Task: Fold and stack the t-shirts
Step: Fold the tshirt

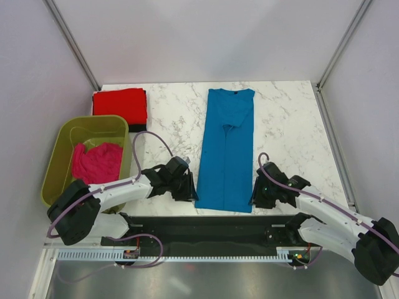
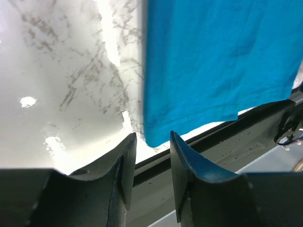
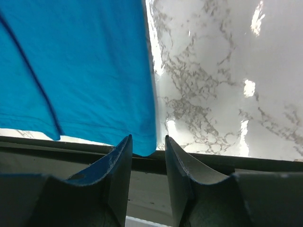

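Blue t-shirt (image 1: 227, 146) folded lengthwise on marble table (image 1: 287, 124), hem at near edge, left gripper (image 1: 188, 187) and right gripper (image 1: 255, 194) at hem corners, jaws apart, empty, red t-shirt (image 1: 118, 104) far-left corner, magenta t-shirt (image 1: 96, 162) in olive tub (image 1: 62, 134)

Tub (image 1: 55, 165) crowds left; marble (image 1: 293, 124) bare beside blue t-shirt (image 1: 227, 156)

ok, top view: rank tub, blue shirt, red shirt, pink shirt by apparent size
1. tub and blue shirt: largest, too close to rank.
2. red shirt and pink shirt: smaller, also alike.
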{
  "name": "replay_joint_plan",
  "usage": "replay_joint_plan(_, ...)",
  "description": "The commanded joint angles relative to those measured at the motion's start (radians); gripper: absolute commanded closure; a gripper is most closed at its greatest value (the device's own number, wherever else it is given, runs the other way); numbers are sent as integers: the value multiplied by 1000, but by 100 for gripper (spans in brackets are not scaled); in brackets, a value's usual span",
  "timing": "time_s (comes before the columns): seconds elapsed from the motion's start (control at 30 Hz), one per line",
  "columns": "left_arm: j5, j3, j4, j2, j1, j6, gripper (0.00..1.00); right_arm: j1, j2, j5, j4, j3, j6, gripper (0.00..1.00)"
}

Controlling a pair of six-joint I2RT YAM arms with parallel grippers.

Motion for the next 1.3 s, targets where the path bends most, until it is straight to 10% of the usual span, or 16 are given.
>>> replay_joint_plan(0.0, -46, 34, -73, -20, -5, -4, 57, 31, -41, 6, 22, -18, 95, 58)
replay_joint_plan(0.4, 29, 40, -36, 74, -35, 28, 53, 107, -25, 49, 34, -56, 152, 60)
replay_joint_plan(1.0, 16, 51, -53, 131, -57, 11, 60, 120, -59, 98, 36, -90, 159, 100)
replay_joint_plan(1.27, 15, 45, -54, 138, -64, -12, 65, 120, -88, 94, 33, -91, 158, 100)
